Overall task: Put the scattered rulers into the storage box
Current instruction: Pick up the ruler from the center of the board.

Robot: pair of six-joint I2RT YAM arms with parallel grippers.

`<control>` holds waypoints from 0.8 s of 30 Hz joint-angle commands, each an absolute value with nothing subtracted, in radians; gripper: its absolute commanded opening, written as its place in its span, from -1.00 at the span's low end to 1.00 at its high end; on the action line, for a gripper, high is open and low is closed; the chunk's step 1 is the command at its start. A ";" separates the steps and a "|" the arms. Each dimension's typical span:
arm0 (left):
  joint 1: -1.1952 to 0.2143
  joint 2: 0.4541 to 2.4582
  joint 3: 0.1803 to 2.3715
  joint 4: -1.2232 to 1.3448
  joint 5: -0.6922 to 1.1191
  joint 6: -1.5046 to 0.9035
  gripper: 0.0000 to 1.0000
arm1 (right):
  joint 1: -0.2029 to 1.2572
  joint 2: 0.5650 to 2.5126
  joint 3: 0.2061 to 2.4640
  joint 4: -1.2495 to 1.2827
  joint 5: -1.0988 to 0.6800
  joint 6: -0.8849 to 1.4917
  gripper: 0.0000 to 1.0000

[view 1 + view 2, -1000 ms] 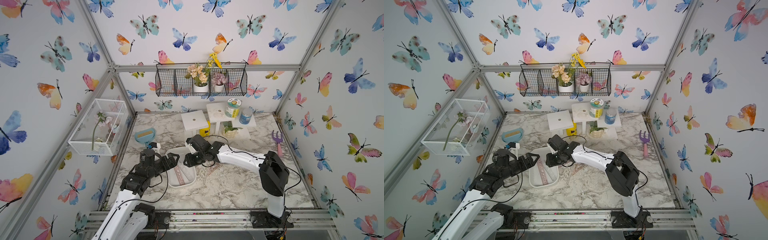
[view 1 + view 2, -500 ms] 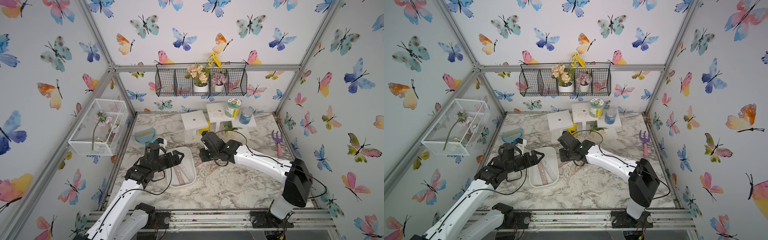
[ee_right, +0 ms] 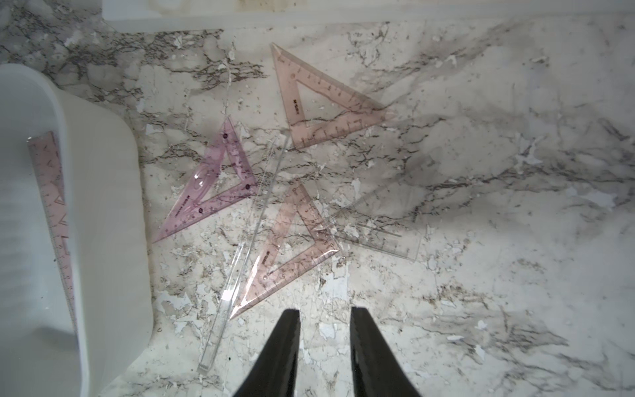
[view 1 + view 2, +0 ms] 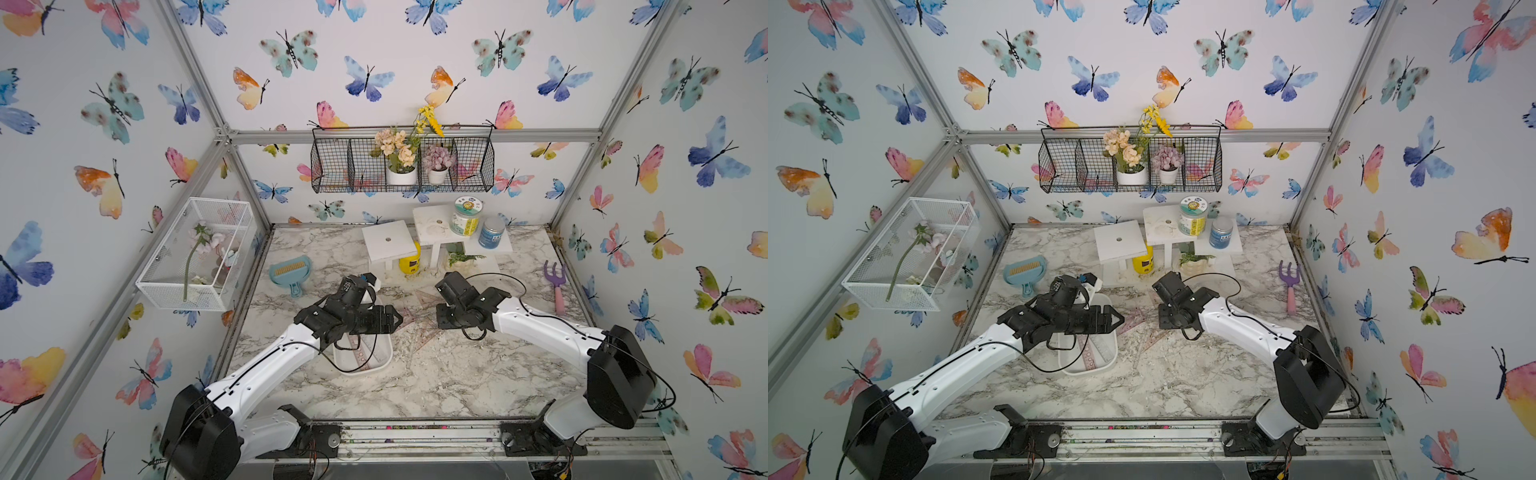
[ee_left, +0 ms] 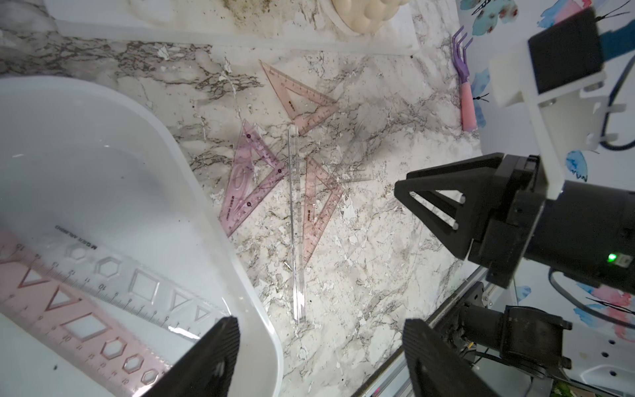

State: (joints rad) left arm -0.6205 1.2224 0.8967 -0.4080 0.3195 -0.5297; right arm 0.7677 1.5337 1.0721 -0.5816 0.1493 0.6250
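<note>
The white storage box [image 4: 363, 367] stands under my left wrist, with two straight rulers [image 5: 86, 319] lying in it. To its right several rulers [image 4: 420, 328] lie scattered on the marble: a purple set square [image 3: 213, 192], two pink set squares [image 3: 319, 103], a clear straight strip [image 3: 247, 240] and a clear set square [image 3: 378, 233]. My left gripper [image 5: 319, 330] hovers wide open and empty over the box's right rim [image 5: 206, 192]. My right gripper [image 3: 324, 319] hangs above bare marble just beyond the scattered rulers, its jaws narrowly parted with nothing between them.
A purple-and-pink toy fork [image 4: 557, 286] lies by the right wall and a blue brush [image 4: 289, 270] at the back left. White stands [image 4: 388, 241] with jars fill the back. A white mesh basket [image 4: 199, 253] juts from the left wall.
My right gripper has pulled back to the right, away from the box, its jaws narrowing. My left gripper has swung right across the box and narrowed slightly.
</note>
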 commanded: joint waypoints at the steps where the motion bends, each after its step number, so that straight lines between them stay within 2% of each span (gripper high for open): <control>1: -0.662 1.289 0.952 -0.426 0.246 -0.468 0.54 | 0.743 1.507 1.028 -0.558 0.151 0.644 -0.43; 13: -0.782 1.548 1.104 -0.521 0.027 -0.408 0.36 | 0.709 1.432 0.955 -0.525 0.120 0.685 -0.53; 16: -0.799 1.589 1.108 -0.512 0.012 -0.410 0.38 | 0.708 1.416 0.941 -0.518 0.118 0.691 -0.52; 22: -0.830 1.667 1.127 -0.493 -0.002 -0.395 0.40 | 0.707 1.376 0.892 -0.486 0.082 0.709 -0.39; 24: -0.833 1.693 1.140 -0.486 0.007 -0.390 0.36 | 0.707 1.358 0.862 -0.458 0.064 0.714 -0.28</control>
